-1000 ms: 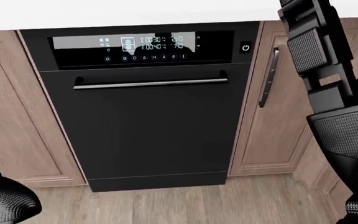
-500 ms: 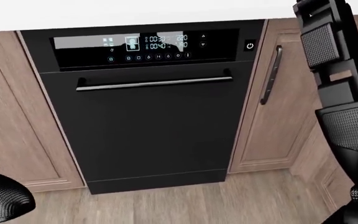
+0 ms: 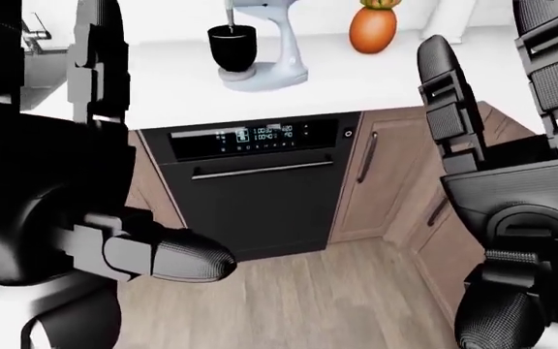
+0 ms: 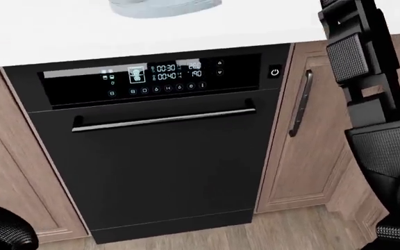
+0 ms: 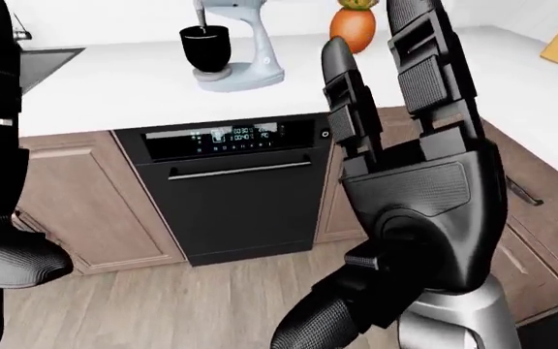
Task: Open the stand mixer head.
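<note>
Fingers (image 5: 420, 69) of the robot's black three-finger right hand (image 5: 414, 167) stand spread and straight, gripping nothing, filling the centre-right of the right-eye view; the black left hand (image 3: 76, 182) looms at the left of the left-eye view, its digits extended and likewise empty. Compared with a second ago, the head view has tipped upward: the black built-in dishwasher (image 4: 158, 156) with its lit control panel sits lower in the picture, and the pale base of the light blue-grey stand mixer (image 3: 265, 43) now edges into the top. That is the camera's shift, not the appliances'. In the eye views the mixer stands at the upper centre on the white countertop (image 3: 356, 80), a black bowl (image 3: 233, 47) under its head, an orange gourd-like fruit (image 3: 373, 29) to its right. Both hands are well apart from it, so the approach appears barely begun.
</note>
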Robot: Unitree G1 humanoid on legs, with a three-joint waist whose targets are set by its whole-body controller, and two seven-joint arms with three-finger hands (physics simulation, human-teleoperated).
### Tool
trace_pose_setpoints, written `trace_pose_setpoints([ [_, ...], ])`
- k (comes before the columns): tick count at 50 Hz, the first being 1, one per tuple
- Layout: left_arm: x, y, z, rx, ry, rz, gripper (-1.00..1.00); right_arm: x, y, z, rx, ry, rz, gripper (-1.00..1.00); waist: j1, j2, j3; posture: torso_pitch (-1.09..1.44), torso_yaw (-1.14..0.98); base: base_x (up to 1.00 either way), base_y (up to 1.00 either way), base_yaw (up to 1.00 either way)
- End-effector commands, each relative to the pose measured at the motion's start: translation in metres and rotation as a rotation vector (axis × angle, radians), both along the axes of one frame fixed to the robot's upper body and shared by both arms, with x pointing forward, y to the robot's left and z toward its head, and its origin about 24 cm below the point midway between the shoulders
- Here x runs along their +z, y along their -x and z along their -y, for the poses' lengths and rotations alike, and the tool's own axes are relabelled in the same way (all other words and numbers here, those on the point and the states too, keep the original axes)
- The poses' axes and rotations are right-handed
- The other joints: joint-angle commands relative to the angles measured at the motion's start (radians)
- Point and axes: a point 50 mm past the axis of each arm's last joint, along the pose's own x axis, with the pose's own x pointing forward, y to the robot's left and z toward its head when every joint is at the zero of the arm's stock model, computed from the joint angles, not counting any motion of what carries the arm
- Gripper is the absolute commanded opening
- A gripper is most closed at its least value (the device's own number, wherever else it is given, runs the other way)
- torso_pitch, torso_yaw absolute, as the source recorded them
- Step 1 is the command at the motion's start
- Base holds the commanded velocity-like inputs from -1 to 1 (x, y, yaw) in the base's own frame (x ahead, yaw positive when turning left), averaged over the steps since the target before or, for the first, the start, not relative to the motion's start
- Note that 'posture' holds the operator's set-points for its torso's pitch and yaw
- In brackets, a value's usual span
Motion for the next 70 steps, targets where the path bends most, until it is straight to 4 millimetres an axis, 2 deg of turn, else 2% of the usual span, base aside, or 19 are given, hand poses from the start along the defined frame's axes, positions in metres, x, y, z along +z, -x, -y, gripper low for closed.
trace_pose_setpoints([
  [1, 0.003, 0.003, -0.002, 0.011, 0.009, 0.032, 1.0, 0.004, 0.004, 0.001, -0.001, -0.005, 0.046, 1.0, -0.007, 0.022, -0.025, 0.0, 0.0, 0.0, 0.0, 0.0],
  [3, 0.003, 0.002, -0.002, 0.011, 0.01, 0.031, 1.0, 0.002, 0.004, 0.001, -0.015, 0.001, 0.043, 1.0, 0.022, 0.025, 0.01, 0.0, 0.0, 0.0, 0.0, 0.41],
  [14, 0.002, 0.002, -0.002, 0.013, 0.011, 0.029, 1.0, 0.001, 0.002, -0.001, -0.04, 0.018, 0.044, 1.0, 0.009, -0.128, 0.008, 0.0, 0.0, 0.0, 0.0, 0.55],
  [18, 0.002, 0.002, -0.002, 0.014, 0.01, 0.03, 1.0, 0.003, 0.002, 0.003, -0.032, -0.024, 0.037, 1.0, 0.004, -0.098, -0.019, 0.0, 0.0, 0.03, 0.0, 0.0],
  [21, 0.001, 0.001, -0.001, 0.013, 0.008, 0.027, 1.0, 0.007, 0.002, 0.006, -0.046, -0.039, 0.047, 1.0, -0.013, -0.079, 0.07, 0.0, 0.0, 0.83, -0.25, 0.0],
  [28, 0.0, 0.002, -0.001, 0.012, 0.008, 0.026, 1.0, 0.007, 0.002, 0.006, -0.059, -0.037, 0.037, 1.0, -0.007, -0.043, -0.003, 0.0, 0.0, 0.15, 0.0, 0.0],
  [29, 0.0, 0.002, -0.001, 0.013, 0.008, 0.026, 1.0, 0.007, 0.001, 0.006, -0.059, -0.036, 0.032, 1.0, 0.0, -0.016, 0.049, 0.0, 0.0, 0.79, 0.0, 0.0],
  [31, 0.0, 0.002, -0.001, 0.013, 0.007, 0.026, 1.0, 0.005, 0.0, 0.005, -0.079, -0.021, 0.026, 1.0, 0.002, -0.044, 0.079, 0.0, 0.0, 0.74, 0.0, 0.0],
  [38, 0.001, 0.002, -0.002, 0.012, 0.008, 0.026, 1.0, 0.005, -0.002, 0.008, -0.156, -0.033, 0.031, 1.0, 0.036, -0.101, -0.002, 0.0, 0.0, 0.02, 0.0, 0.0],
  [44, 0.001, 0.002, -0.002, 0.012, 0.008, 0.026, 1.0, 0.005, 0.0, 0.007, -0.106, -0.036, 0.033, 1.0, 0.031, -0.074, -0.026, 0.0, 0.0, 0.1, 0.0, 0.0],
  [46, 0.001, 0.002, -0.001, 0.011, 0.007, 0.026, 1.0, 0.006, 0.0, 0.007, -0.104, -0.034, 0.03, 1.0, 0.018, -0.055, 0.083, 0.0, 0.0, 1.0, -0.06, 0.0],
  [50, 0.001, 0.002, -0.001, 0.011, 0.007, 0.026, 1.0, 0.006, 0.0, 0.008, -0.113, -0.035, 0.029, 1.0, 0.019, -0.069, 0.078, 0.0, 0.0, 0.65, -0.02, 0.0],
  [52, 0.001, 0.002, -0.001, 0.011, 0.007, 0.026, 1.0, 0.006, 0.0, 0.007, -0.112, -0.038, 0.03, 1.0, 0.025, -0.094, -0.01, 0.0, 0.0, 0.0, 0.0, 0.0],
  [55, 0.0, 0.002, -0.001, 0.01, 0.007, 0.026, 1.0, 0.008, 0.0, 0.009, -0.11, -0.052, 0.028, 1.0, 0.033, -0.11, -0.012, 0.0, 0.0, 0.11, 0.0, 0.0],
  [57, 0.0, 0.002, -0.001, 0.01, 0.007, 0.025, 1.0, 0.007, 0.0, 0.009, -0.112, -0.047, 0.029, 1.0, 0.017, -0.099, 0.073, 0.0, 0.0, 0.89, 0.0, 0.0],
  [62, 0.0, 0.002, -0.001, 0.009, 0.007, 0.025, 1.0, 0.008, -0.001, 0.008, -0.119, -0.047, 0.025, 1.0, 0.005, -0.088, 0.009, 0.0, 0.0, 0.3, 0.0, 0.0],
  [65, 0.0, 0.002, 0.0, 0.009, 0.007, 0.025, 1.0, 0.009, 0.0, 0.009, -0.1, -0.056, 0.028, 1.0, 0.017, -0.02, -0.025, 0.0, 0.0, 0.11, 0.0, 0.0],
  [67, 0.0, 0.002, -0.001, 0.009, 0.007, 0.026, 1.0, 0.009, 0.001, 0.009, -0.105, -0.052, 0.04, 1.0, 0.024, -0.043, 0.083, 0.0, 0.0, 1.0, 0.0, 0.0],
  [70, 0.0, 0.002, -0.001, 0.01, 0.007, 0.026, 1.0, 0.009, 0.0, 0.009, -0.114, -0.051, 0.033, 1.0, 0.027, -0.041, 0.032, 0.0, 0.0, 0.1, 0.0, 0.0],
])
